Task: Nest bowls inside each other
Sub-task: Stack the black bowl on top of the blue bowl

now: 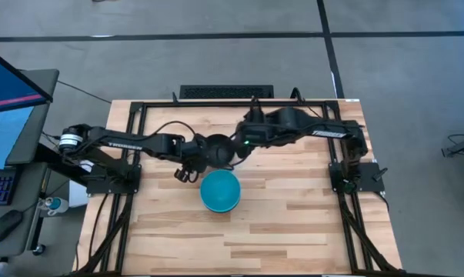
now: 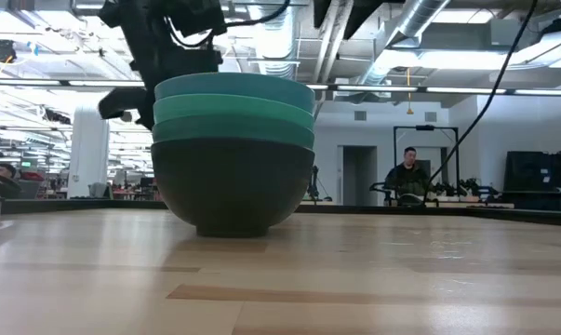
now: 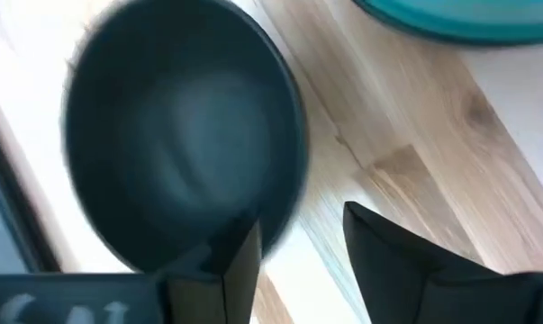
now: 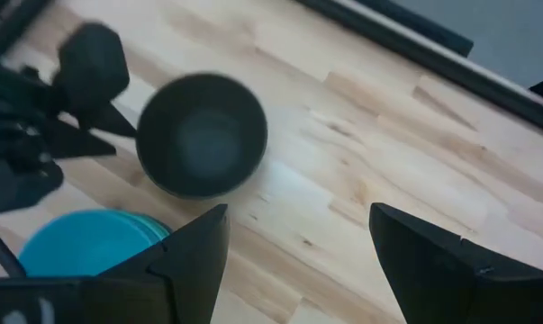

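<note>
A stack of several nested bowls (image 1: 220, 191) stands on the table's middle: a black one at the bottom (image 2: 232, 191), teal-green above it, cyan on top. A lone black bowl (image 1: 218, 148) sits upright just beyond the stack, between the two arms. The low view hides it behind the stack. My left gripper (image 3: 303, 218) is open at this bowl's left side, one finger by the rim (image 3: 269, 236), the other out over bare wood. My right gripper (image 4: 298, 211) is open, above and to the right of the bowl (image 4: 202, 135), clear of it. My left gripper has one finger (image 3: 242, 265) right at the lone black bowl's rim, on the side facing the left arm. The view is blurred there, and I cannot tell whether the finger touches the rim. The other finger (image 3: 388, 256) stands apart from the bowl.
The black frame rails (image 1: 139, 146) run along the table's left, right and far sides. Bare wood lies in front of the stack toward the near edge (image 1: 239, 246). A person (image 2: 410, 172) sits far off in the room behind.
</note>
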